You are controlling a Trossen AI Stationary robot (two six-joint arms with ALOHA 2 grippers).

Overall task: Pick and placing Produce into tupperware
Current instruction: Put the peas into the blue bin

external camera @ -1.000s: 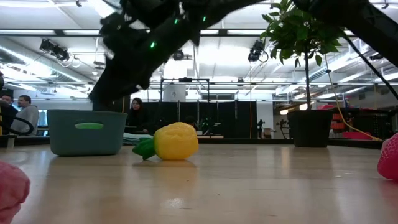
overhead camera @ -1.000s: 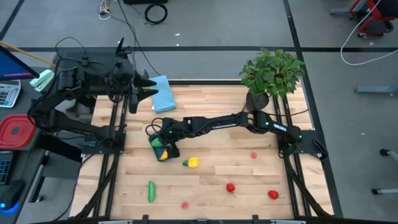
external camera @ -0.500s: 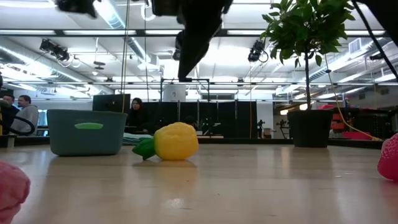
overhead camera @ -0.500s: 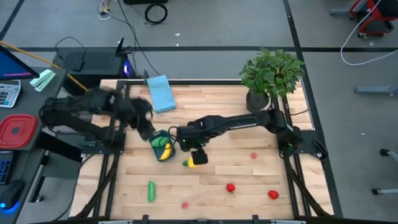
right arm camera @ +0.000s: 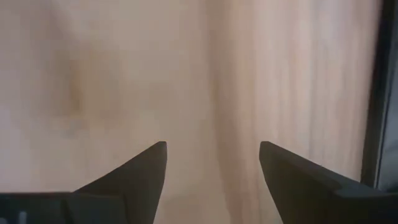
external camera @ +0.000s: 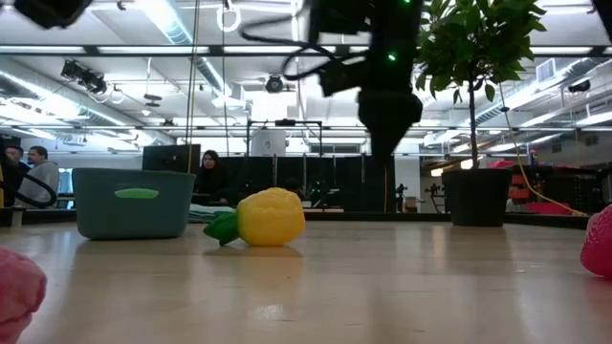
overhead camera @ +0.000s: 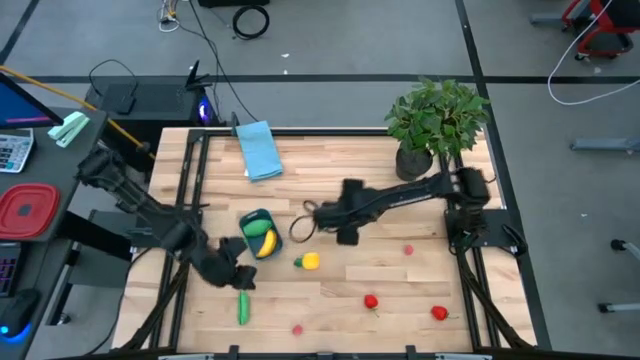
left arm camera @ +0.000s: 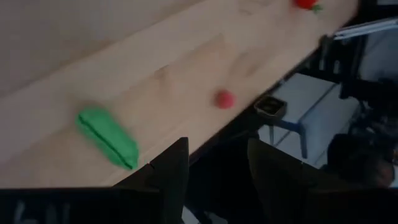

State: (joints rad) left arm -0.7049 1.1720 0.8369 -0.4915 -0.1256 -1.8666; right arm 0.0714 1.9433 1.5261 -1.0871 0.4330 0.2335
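The dark teal tupperware (overhead camera: pixel 257 236) stands left of the table's middle, with a yellow banana and a green piece in it; in the low view the tupperware (external camera: pixel 134 203) stands at the left. The yellow piece with green stem (overhead camera: pixel 309 262) lies to its near right. A green piece (overhead camera: pixel 242 308) lies near the near edge. My left gripper (overhead camera: pixel 243 280) hovers open just beyond that green piece (left arm camera: pixel 109 138). My right gripper (overhead camera: pixel 348 207) hangs open over bare wood, right of the tupperware. Tiny red pieces (overhead camera: pixel 371 301) are scattered near right.
A potted plant (overhead camera: pixel 435 120) stands at the far right, and a light blue cloth (overhead camera: pixel 260 150) lies at the far edge. A red container (overhead camera: pixel 25 210) sits off the table's left. More red pieces (overhead camera: pixel 439 313) and a pink one (overhead camera: pixel 297 327) lie along the near edge.
My left arm has swung from its folded place at the far left corner, past the tupperware, toward the near edge, down over the green piece. My right gripper has drawn back from the tupperware toward the table's right. The produce on the table has kept still.
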